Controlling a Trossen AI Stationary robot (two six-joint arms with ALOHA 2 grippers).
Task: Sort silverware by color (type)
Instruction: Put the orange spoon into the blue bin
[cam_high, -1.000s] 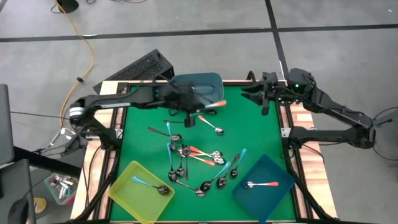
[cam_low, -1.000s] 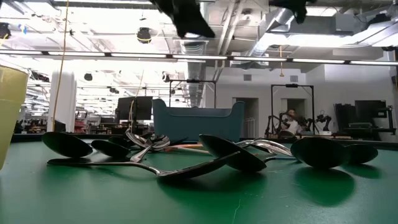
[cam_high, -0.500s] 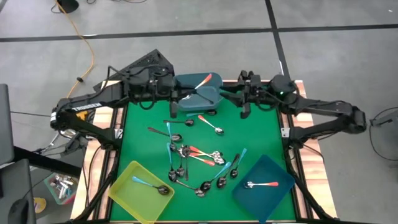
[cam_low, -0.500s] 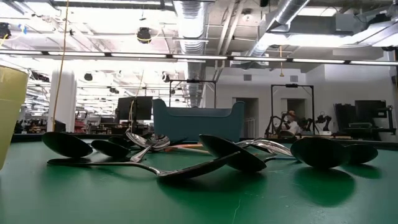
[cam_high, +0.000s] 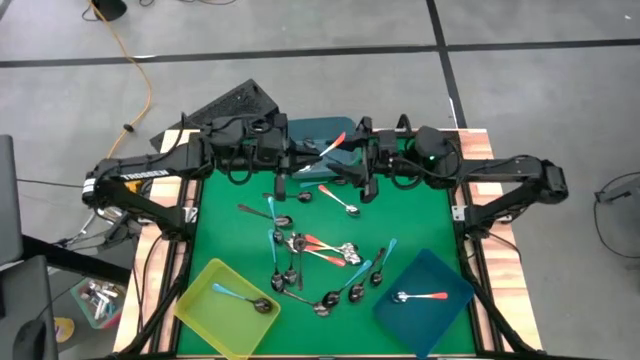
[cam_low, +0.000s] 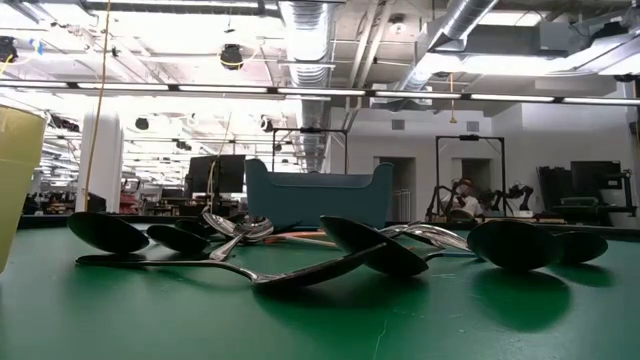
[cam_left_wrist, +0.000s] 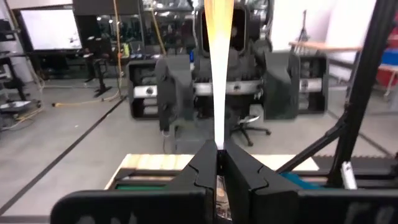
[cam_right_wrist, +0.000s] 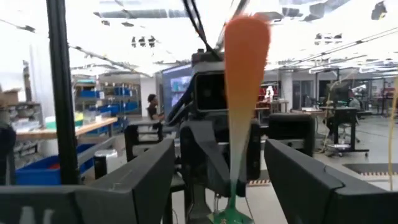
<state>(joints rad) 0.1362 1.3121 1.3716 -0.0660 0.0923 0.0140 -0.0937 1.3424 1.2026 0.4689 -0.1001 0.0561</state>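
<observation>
Two grippers meet over the table's far edge, with one orange-handled spoon (cam_high: 333, 145) between them.

You can see the left gripper (cam_high: 298, 158) clamped tight on that spoon, its handle rising straight from the closed fingers (cam_left_wrist: 239, 177). Your right gripper (cam_high: 358, 163) faces it with fingers (cam_right_wrist: 134, 186) spread wide either side of the handle. Other spoons (cam_high: 315, 255) lie heaped mid-mat, and one sits in each near bin.
</observation>
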